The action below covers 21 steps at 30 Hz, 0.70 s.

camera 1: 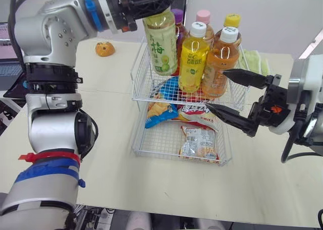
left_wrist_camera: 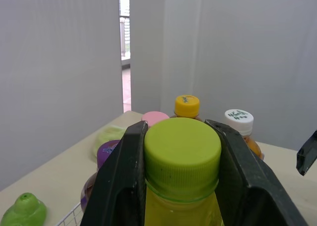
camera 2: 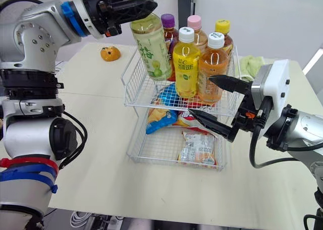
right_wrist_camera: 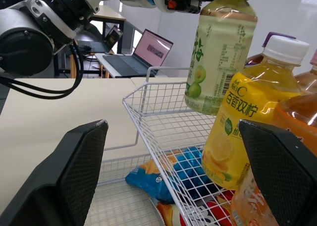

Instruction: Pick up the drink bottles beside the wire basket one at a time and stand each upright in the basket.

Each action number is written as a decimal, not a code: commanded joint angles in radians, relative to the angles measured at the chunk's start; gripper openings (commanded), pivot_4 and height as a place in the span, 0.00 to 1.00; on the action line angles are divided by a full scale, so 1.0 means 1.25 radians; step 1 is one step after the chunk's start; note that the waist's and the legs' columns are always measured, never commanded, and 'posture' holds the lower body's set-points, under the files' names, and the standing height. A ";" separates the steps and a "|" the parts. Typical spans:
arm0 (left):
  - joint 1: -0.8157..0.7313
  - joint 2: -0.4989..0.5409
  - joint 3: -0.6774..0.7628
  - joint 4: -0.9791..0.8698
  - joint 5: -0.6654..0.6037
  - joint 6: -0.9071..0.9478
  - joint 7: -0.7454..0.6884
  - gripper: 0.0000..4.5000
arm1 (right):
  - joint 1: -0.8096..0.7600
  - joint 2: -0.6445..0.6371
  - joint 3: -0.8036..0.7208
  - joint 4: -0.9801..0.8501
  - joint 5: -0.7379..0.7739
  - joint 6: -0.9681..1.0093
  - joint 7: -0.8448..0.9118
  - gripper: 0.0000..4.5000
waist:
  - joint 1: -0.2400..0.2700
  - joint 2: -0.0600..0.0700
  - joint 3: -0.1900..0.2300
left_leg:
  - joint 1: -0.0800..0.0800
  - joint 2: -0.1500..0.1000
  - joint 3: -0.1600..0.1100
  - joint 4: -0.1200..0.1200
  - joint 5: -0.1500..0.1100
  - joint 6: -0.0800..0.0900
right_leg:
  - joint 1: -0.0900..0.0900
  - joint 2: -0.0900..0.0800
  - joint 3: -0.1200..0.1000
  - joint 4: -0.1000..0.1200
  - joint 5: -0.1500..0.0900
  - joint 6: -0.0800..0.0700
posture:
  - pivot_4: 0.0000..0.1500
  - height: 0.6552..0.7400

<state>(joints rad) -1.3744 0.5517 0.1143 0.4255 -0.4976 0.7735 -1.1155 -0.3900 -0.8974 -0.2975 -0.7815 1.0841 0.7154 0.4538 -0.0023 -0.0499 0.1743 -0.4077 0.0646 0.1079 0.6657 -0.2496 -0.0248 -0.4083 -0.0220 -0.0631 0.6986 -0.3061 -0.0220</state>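
— Cream worktop [camera 1: 111,154] under everything, pale wall behind. What stands on it?

— Two-tier wire basket [camera 1: 139,73] in the middle. Its upper tier holds five upright bottles: yellow bottle [camera 1: 193,58] and orange bottle [camera 1: 220,63] at the near side, then purple-capped bottle [camera 1: 177,15], pink-capped bottle [camera 1: 203,16] and yellow-capped bottle [camera 1: 232,20] at the far side.

— And the left tool [camera 1: 159,0]?

— Clamped on the cap of the green-capped bottle [camera 1: 160,43], which hangs upright over the left part of the upper tier, just left of the yellow bottle. Its base is clear of the tier floor.

— Right tool [camera 1: 217,90]?

— Fingers spread wide and holding nothing, at the basket's right near side, close to the orange bottle.

— Anything else?

— Snack packets [camera 1: 199,144] lie in the lower tier. Small orange toy [camera 1: 104,49] sits far left on the worktop, and a green cloth [camera 1: 255,63] lies far right, beyond the basket.
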 commanded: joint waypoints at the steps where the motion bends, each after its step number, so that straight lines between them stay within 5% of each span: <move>1: 0.005 -0.010 -0.007 -0.049 -0.004 -0.036 0.004 0.30 | 0.002 -0.013 -0.036 -0.021 0.014 -0.009 -0.012 1.00 | 0.000 0.000 0.000 | 0.000 0.000 0.000 0.000 0.000 0.000 | 0.000 0.000 0.000 0.000 0.000 0.000 | 1.00 1.00; 13: 0.058 -0.016 -0.055 -0.029 0.033 -0.127 -0.031 0.30 | 0.010 -0.037 -0.067 -0.028 0.019 -0.012 -0.040 1.00 | 0.000 0.000 0.000 | 0.000 0.000 0.000 0.000 0.000 0.000 | 0.000 0.000 0.000 0.000 0.000 0.000 | 1.00 1.00; 21: 0.042 -0.006 -0.028 -0.007 0.015 -0.119 -0.040 0.86 | 0.014 -0.044 -0.079 -0.027 0.019 -0.016 -0.042 1.00 | 0.000 0.000 0.000 | 0.000 0.000 0.000 0.000 0.000 0.000 | 0.000 0.000 0.000 0.000 0.000 0.000 | 1.00 1.00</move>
<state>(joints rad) -1.2861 0.5258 0.0462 0.4263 -0.4627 0.6352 -1.1670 -0.3705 -0.9389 -0.3585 -0.7932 1.1008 0.7148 0.4041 -0.0021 -0.0496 0.1741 -0.4076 0.0645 0.1081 0.6661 -0.2496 -0.0248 -0.4081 -0.0220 -0.0628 0.6989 -0.3060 -0.0220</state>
